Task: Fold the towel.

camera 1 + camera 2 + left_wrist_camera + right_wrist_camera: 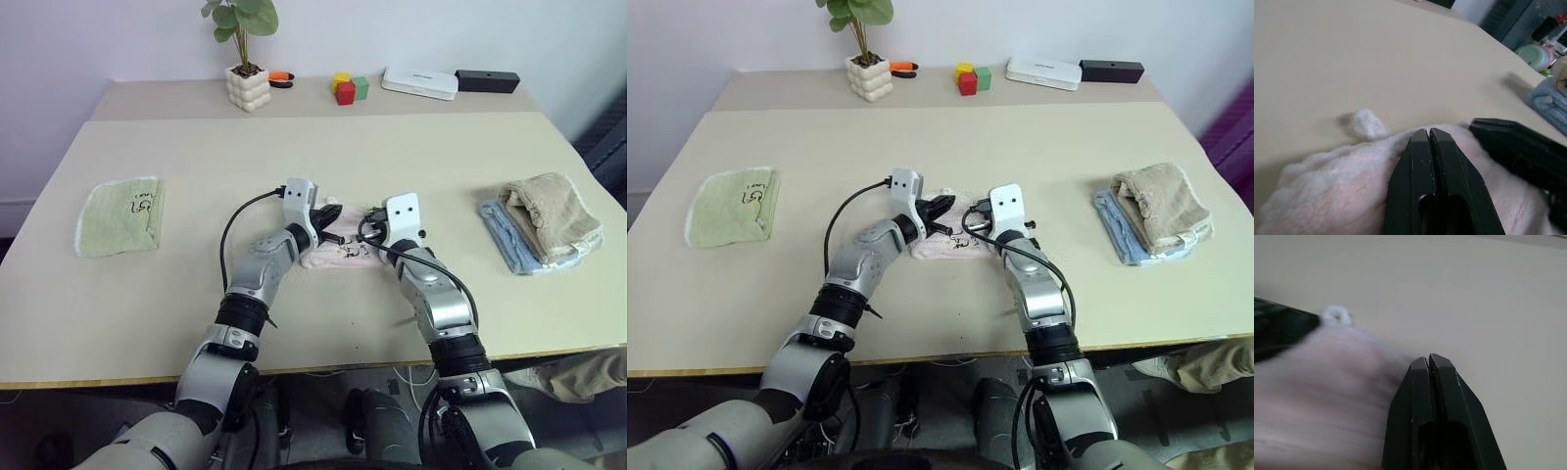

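Nearest the camera, the two arms reach over the near edge of the table point(323, 147) and meet at its middle. Left gripper point(330, 217): fingers pressed together tip to tip, lying on the pink pile of the towel point(338, 257); whether a layer is pinched between them cannot be told. Right gripper point(370, 221): fingers likewise closed flat on each other, resting at the towel's right side, probably to pin or smooth a fold rather than to lift. The towel itself: a small pale pink bundle, already doubled into a compact pad, under and between both grippers at table centre, its little white loop point(1367, 123) poking out at the far side. Far left of the scene: green cloth point(120, 216), folded, well apart from the work and close to the left edge. Far side, left to right: potted plant point(245, 59), coloured blocks point(347, 87), white box point(420, 82), dark bar point(487, 80), all lined along the back, out of reach of the fold. Right: beige towel point(549, 215) stacked on a blue cloth point(507, 240), near the right edge. Open room: bare tabletop all round the towel, widest toward the far side and to either hand; the near edge lies closest, so a fold is best carried away from it.
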